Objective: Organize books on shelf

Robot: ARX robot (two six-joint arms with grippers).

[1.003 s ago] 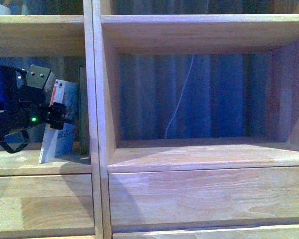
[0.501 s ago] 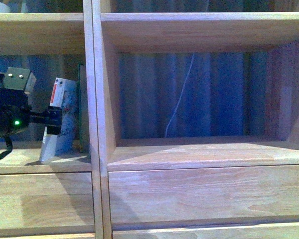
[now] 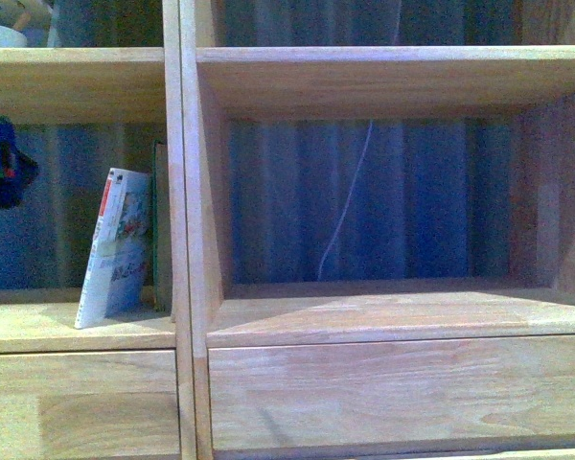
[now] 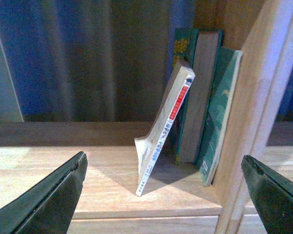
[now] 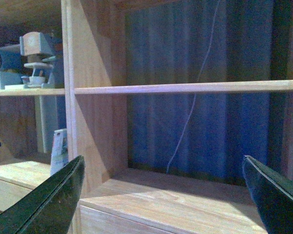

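White paperback (image 3: 115, 247) aslant, top rightward

In the shelf (image 3: 182, 192), the paperback (image 3: 115, 244) stands in the left compartment, its foot out to the left and its top tilted right against the upright books (image 4: 205, 107) beside the central divider (image 3: 177, 287). The right compartment holds nothing but a cord (image 3: 345, 201) hanging behind it. Drawer fronts (image 3: 393, 388) lie below both compartments.

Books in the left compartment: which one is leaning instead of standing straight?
The thin white paperback, farthest from the shelf's centre divider. It tilts, its top resting against the green books that stand nearly upright by the divider.
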